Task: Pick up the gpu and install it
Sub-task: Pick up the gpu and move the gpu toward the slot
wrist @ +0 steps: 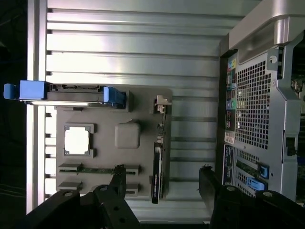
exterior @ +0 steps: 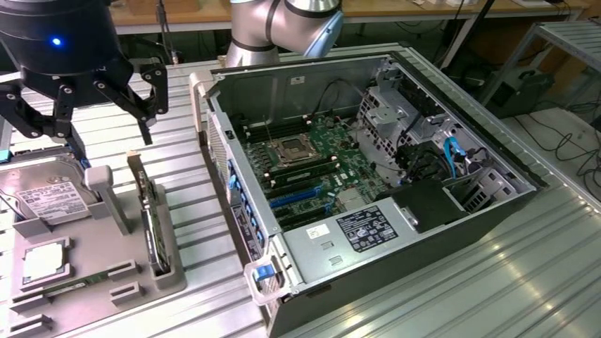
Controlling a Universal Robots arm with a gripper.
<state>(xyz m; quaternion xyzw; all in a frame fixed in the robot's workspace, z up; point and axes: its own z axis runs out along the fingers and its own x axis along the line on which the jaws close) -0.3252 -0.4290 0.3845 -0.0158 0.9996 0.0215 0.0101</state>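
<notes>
At the exterior view's left, gripper (exterior: 111,141) is hovering above grey holder tray (exterior: 174,278), fingers spread apart, gripping nothing. Gpu (exterior: 150,218) is standing on edge in a tray slot below, untouched; hard drive (exterior: 42,197) is standing beside it, open computer case (exterior: 272,91) sitting rightward

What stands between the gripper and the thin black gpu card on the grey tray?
Nothing visible does. The thin black gpu card stands on edge in its slot of the grey plastic tray, with its top edge bare. The black gripper hangs open above it, one finger to each side of the card.
</notes>
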